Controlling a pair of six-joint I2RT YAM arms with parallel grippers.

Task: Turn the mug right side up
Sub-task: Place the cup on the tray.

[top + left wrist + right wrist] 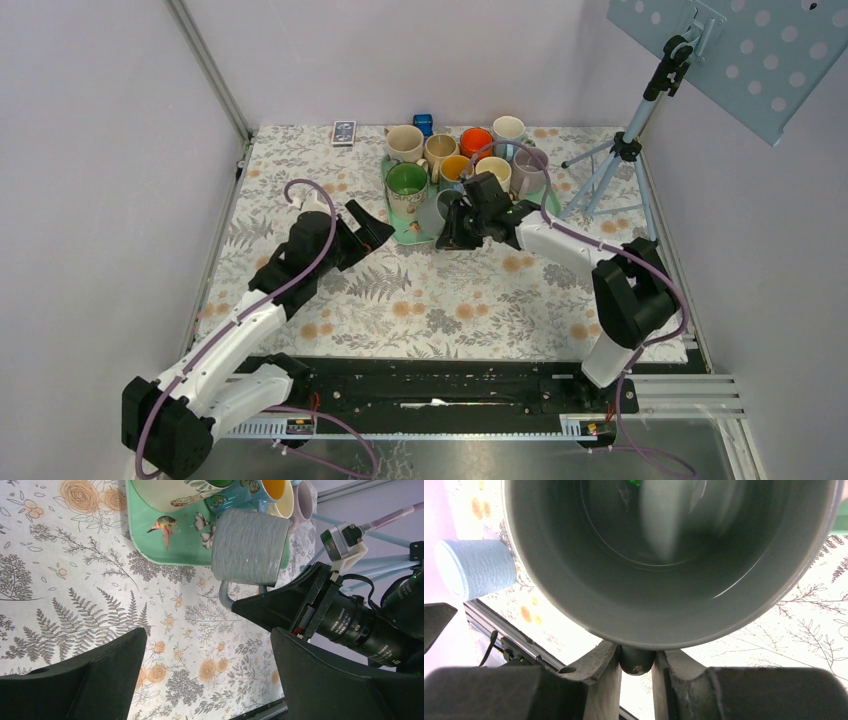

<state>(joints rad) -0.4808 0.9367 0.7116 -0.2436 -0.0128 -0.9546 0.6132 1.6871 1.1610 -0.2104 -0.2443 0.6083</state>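
Observation:
The grey mug (432, 213) sits at the near edge of the green tray (404, 237), tilted with its mouth toward my right arm. My right gripper (455, 226) is shut on the mug's handle. In the right wrist view the mug's dark inside (664, 555) fills the frame and the handle (636, 661) sits pinched between the fingers. My left gripper (366, 232) is open and empty just left of the tray. In the left wrist view it (206, 650) hovers over the floral cloth, with the grey mug (248, 547) and its handle (225, 594) ahead.
Several upright mugs stand on the tray, including a green-lined one (407, 182) and an orange one (476, 141). A tripod (612, 160) stands at the right. A small patterned box (344, 132) and a blue object (423, 122) lie at the back.

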